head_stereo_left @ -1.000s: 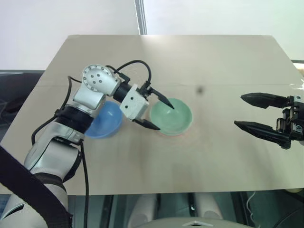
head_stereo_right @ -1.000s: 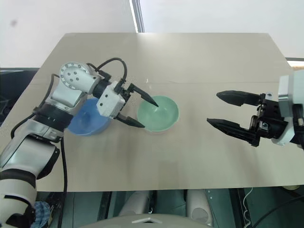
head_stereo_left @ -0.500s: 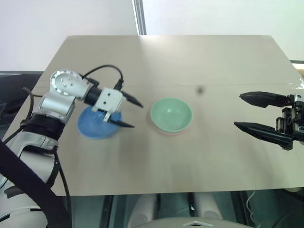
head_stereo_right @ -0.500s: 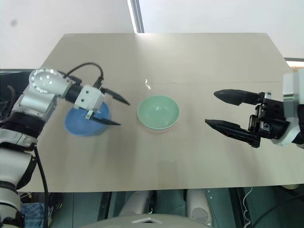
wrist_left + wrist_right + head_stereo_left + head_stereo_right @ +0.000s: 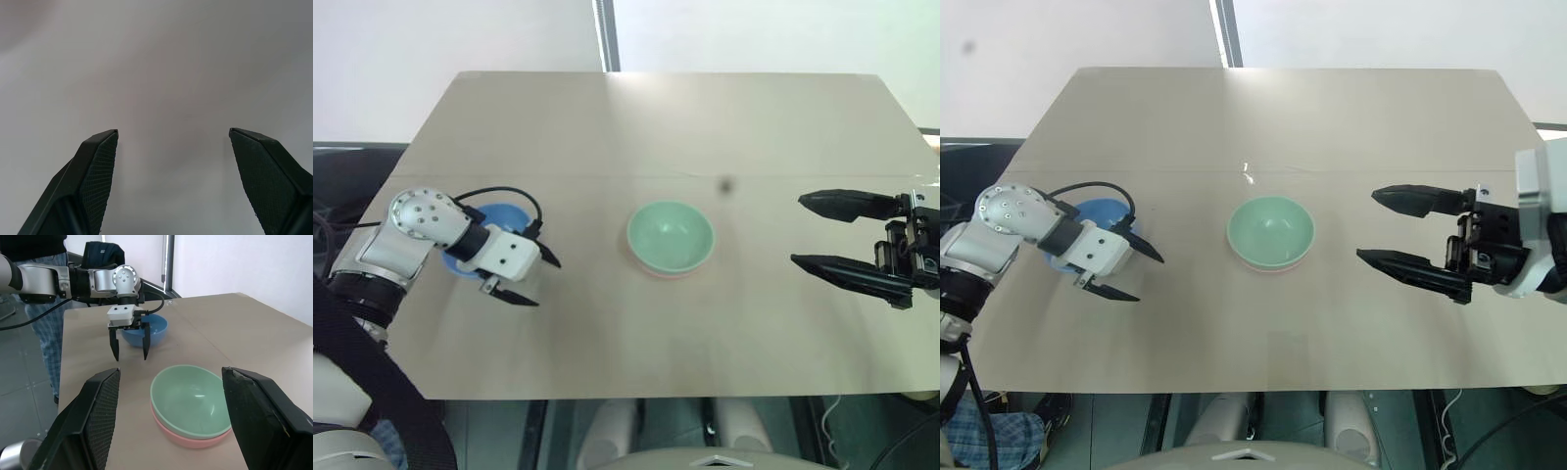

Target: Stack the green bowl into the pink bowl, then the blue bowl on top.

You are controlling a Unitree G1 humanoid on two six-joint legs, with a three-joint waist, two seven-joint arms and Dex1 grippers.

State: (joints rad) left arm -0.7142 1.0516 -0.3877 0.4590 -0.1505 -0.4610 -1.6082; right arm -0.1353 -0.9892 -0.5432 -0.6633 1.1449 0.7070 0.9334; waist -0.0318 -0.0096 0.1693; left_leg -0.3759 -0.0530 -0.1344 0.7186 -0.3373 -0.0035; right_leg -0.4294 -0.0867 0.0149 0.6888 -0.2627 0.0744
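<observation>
The green bowl (image 5: 671, 237) sits nested in the pink bowl (image 5: 188, 441) at the table's middle; only the pink rim shows beneath it. The blue bowl (image 5: 501, 214) stands alone to the left, partly covered by my left wrist. My left gripper (image 5: 546, 284) hangs open over bare table just in front and to the right of the blue bowl, holding nothing. In the left wrist view its fingers (image 5: 100, 161) frame plain tabletop. My right gripper (image 5: 797, 230) stays open and level at the right, pointing toward the green bowl, well apart from it.
The beige table (image 5: 656, 127) has bare surface around the bowls and its front edge lies well clear of both grippers. In the right wrist view a person's legs (image 5: 46, 333) stand beyond the table's left side, beside a dark object (image 5: 103, 252).
My left gripper has swung left and down, away from the green bowl and to the front right of the blue bowl, its wrist covering part of the blue bowl. The right gripper has kept still.
</observation>
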